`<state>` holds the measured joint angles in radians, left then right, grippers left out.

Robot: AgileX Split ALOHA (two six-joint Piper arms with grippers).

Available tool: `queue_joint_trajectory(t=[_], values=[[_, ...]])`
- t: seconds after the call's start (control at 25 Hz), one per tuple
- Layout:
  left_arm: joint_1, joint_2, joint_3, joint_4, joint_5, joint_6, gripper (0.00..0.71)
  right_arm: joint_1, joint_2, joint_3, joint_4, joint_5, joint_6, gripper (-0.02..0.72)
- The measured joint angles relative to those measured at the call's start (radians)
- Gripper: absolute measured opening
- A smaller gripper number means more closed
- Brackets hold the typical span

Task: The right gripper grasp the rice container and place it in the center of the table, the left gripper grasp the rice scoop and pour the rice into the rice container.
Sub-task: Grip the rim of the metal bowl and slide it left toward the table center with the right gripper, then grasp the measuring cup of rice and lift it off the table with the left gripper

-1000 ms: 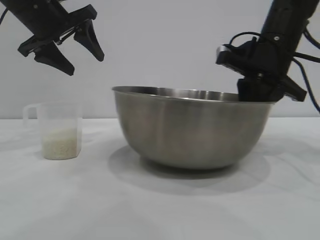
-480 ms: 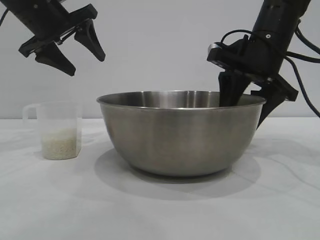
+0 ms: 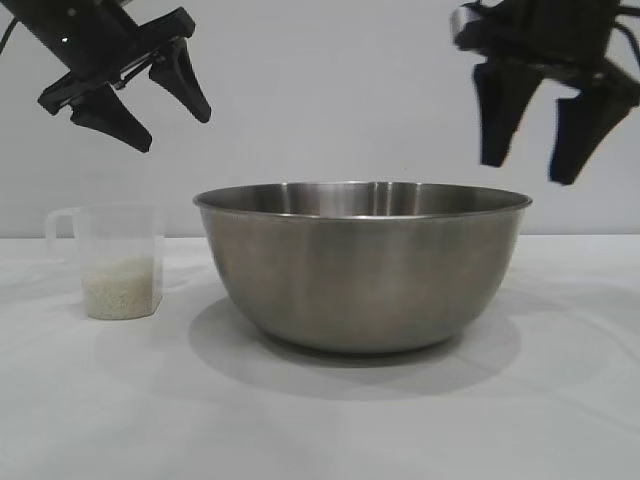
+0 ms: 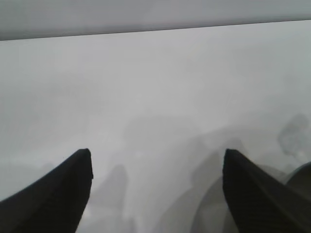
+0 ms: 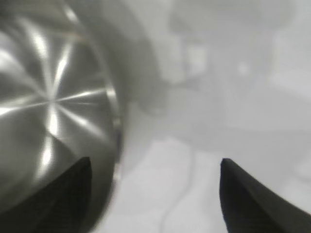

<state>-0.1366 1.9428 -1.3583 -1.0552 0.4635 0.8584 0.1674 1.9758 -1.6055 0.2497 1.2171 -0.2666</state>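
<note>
Exterior view: rice (image 3: 122,292) in rice scoop (image 3: 112,262)

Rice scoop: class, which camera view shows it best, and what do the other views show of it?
The exterior view shows the rice scoop best: it stands whole and upright on the table, handle visible, rice in its bottom, left of the rice container. Neither wrist view shows the scoop.

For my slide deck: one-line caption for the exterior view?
Large steel bowl between open black right gripper and plastic cup of rice.
</note>
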Motion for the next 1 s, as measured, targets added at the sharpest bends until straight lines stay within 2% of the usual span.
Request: queue_joint_trajectory(t=[0.2, 0.4, 0.6, 1.0], values=[[0.0, 0.0, 0.0, 0.0, 0.002, 0.0, 0.491, -0.079, -0.094, 0.005, -0.046, 0.006, 0.083, 0.47], [0.0, 0.0, 0.0, 0.0, 0.002, 0.0, 0.491, -0.105, -0.243, 0.057, -0.076, 0.014, 0.099, 0.47], [0.0, 0.0, 0.0, 0.0, 0.002, 0.0, 0.491, -0.105, -0.43, 0.134, -0.082, 0.018, 0.116, 0.47], [0.0, 0.0, 0.0, 0.0, 0.002, 0.0, 0.491, -0.105, -0.879, 0.385, -0.146, 0.035, 0.128, 0.47]])
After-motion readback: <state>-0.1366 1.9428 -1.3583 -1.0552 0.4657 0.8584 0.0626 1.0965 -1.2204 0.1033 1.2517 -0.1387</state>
